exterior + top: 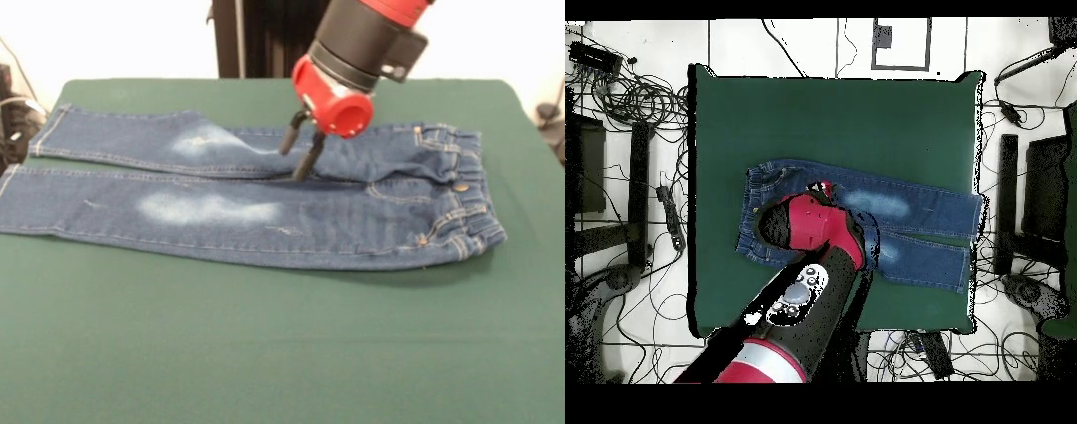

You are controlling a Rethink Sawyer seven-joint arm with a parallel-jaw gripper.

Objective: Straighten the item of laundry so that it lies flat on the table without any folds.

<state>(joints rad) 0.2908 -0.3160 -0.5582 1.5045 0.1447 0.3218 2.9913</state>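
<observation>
The blue denim jeans (221, 212) lie spread on the dark green table (265, 353), with the legs running left and the elastic waistband (468, 190) at the right. Whitish faded patches show on both thighs. The fabric is a little rumpled near the waistband on the far side. My gripper (294, 162) hangs below the red wrist, with its two black fingers (309, 157) slightly apart and their tips down at the seam between the two legs near the crotch. In the overhead view the jeans (915, 215) lie mid-table (835, 120) and the arm hides the gripper.
The black pedestal (256, 35) stands behind the table's far edge. Cables and dark equipment (625, 90) lie on the floor around the table. Green table surface surrounds the jeans except at the leg ends.
</observation>
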